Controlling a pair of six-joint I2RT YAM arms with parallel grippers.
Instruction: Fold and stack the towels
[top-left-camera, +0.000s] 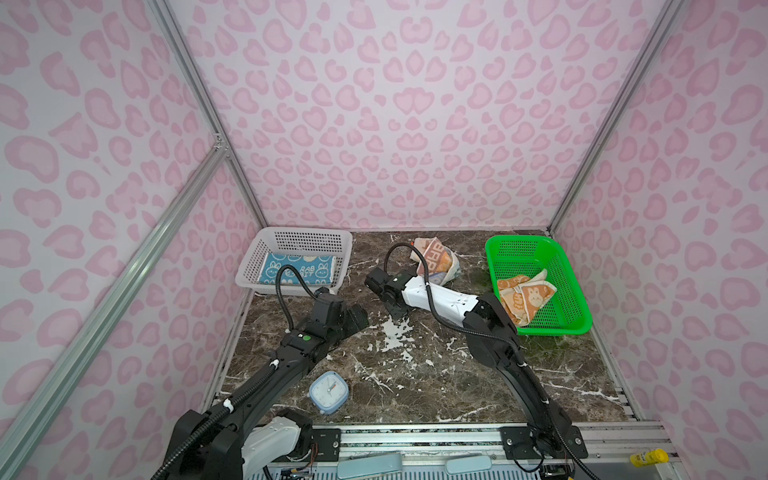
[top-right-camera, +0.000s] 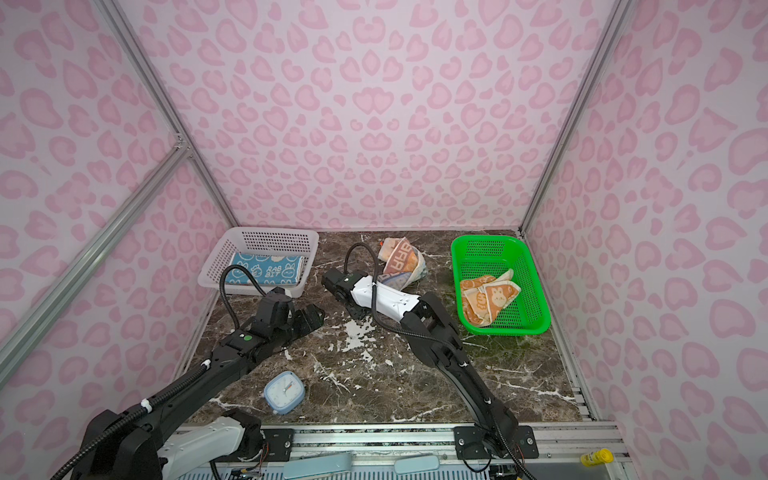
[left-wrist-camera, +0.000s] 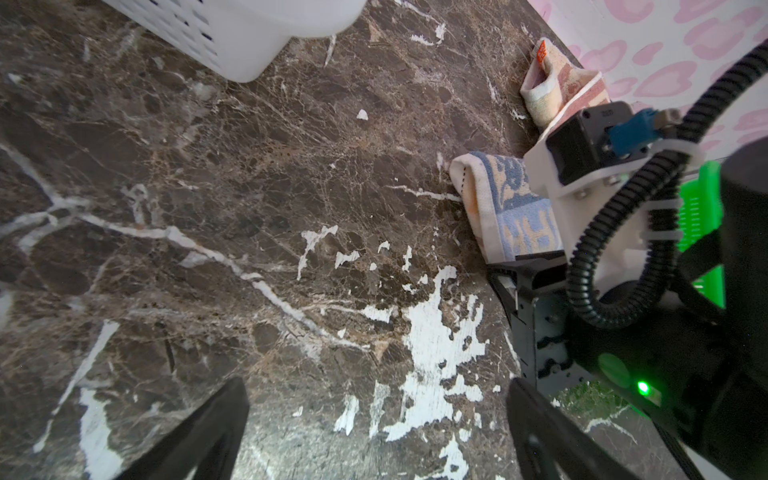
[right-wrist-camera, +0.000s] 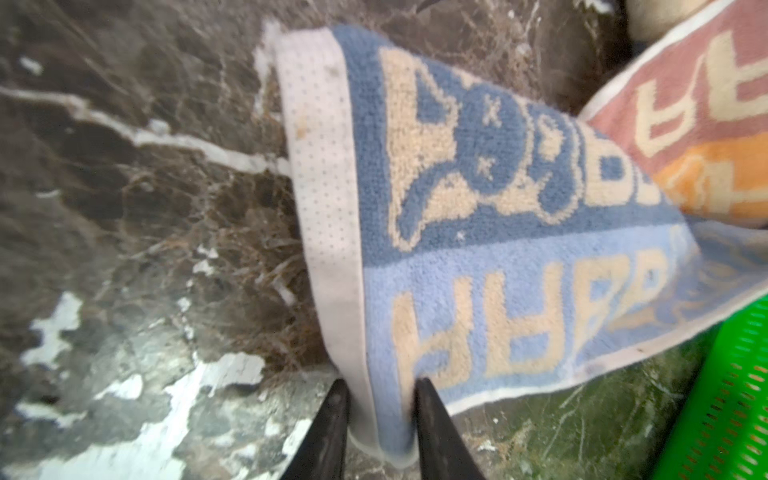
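The towel with blue, orange and cream blocks (top-left-camera: 436, 257) (right-wrist-camera: 498, 216) lies crumpled on the marble at the back middle. My right gripper (right-wrist-camera: 380, 386) is closing on its white-hemmed edge, low over the table; in both top views the arm hides that edge. The blue towel (top-left-camera: 299, 268) (top-right-camera: 266, 270) lies folded flat in the white basket (top-left-camera: 291, 235). In the green basket (top-left-camera: 577, 299) the orange towel (top-left-camera: 525, 297) (top-right-camera: 488, 297) sits bunched. My left gripper (left-wrist-camera: 378, 390) (top-left-camera: 353, 318) hangs open over bare marble in front of the white basket, holding nothing.
A small blue alarm clock (top-left-camera: 329, 392) stands near the front left, beside my left arm. A yellow bottle (top-left-camera: 648, 457) lies on the frame at the front right. Pink patterned walls close in the back and both sides.
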